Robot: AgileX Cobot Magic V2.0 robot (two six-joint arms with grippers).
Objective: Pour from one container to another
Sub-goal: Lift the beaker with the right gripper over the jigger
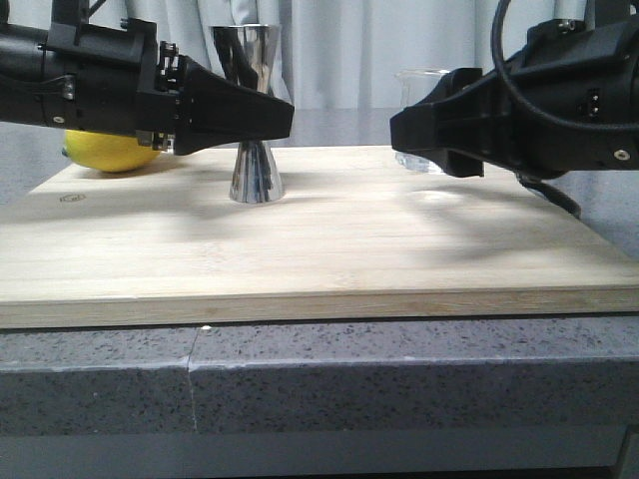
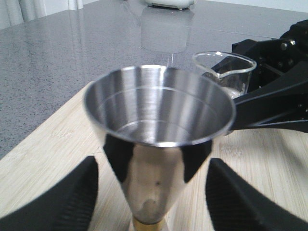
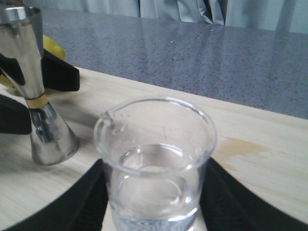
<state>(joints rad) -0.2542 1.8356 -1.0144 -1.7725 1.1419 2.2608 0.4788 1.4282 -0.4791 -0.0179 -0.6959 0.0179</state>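
The jigger is standing upright on the board. Left of the jigger, at the board's far edge, a lemon is lying. Right of the jigger the beaker is held just above the board, with liquid in it.

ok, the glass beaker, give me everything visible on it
The beaker is small, clear glass, with a rolled rim and a pouring lip. It is held upright just above the bamboo board, partly filled with clear liquid. The right gripper has a black finger on each side of it, closed on the glass. In the front view that gripper hides most of it, leaving the rim showing. It is held apart from the steel jigger, and its rim stands lower than the jigger's.
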